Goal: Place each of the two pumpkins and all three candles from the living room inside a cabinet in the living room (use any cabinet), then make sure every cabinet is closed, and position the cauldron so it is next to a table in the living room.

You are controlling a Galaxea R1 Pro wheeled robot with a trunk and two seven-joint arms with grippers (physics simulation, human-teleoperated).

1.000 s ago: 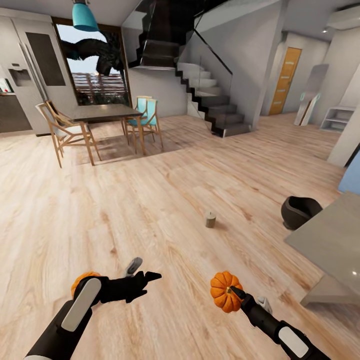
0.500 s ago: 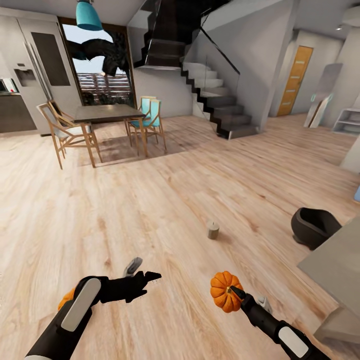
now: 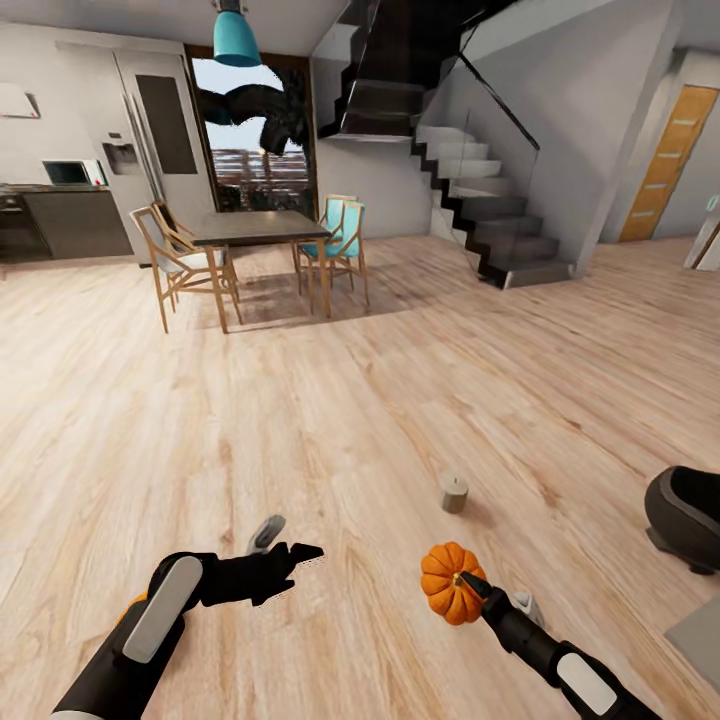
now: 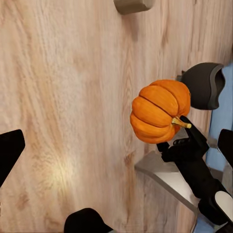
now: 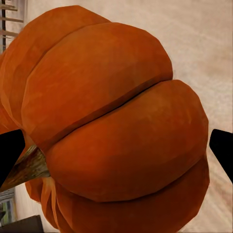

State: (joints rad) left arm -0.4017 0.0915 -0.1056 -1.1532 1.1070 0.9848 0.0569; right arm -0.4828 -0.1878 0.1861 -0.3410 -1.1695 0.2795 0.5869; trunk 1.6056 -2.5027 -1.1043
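At the far left, a sliver of orange (image 3: 136,604) peeks out from behind my left forearm. I take it for the second pumpkin lying on the floor, but the arm hides most of it. My left gripper (image 3: 285,556) hangs low over the floor (image 3: 300,420) with its jaws apart and nothing between them. Its wrist view shows bare boards, with the pumpkin in my right gripper, the table and the cauldron beyond the fingertips.

Next comes the pumpkin (image 3: 448,583), gripped around its body by my right gripper (image 3: 470,585) and held clear of the floor. In the right wrist view it bulges between my two fingertips (image 5: 9,155), so the grip looks firm. Just beyond it, one candle (image 3: 454,493) stands upright on the boards, apart from everything else.

At the right edge sits the cauldron (image 3: 685,515), on the floor and cut off by the frame. A grey corner of the table (image 3: 702,640) shows near it at bottom right. The two look close together, though I cannot tell whether that is close enough to count.

I judge the task to be in its early part. One pumpkin is in hand and on its way, and nothing I can see has been stowed. Both pumpkins and this candle have yet to reach the cabinet, and I cannot account for the other two candles. After that come shutting the doors and checking the cauldron's place.
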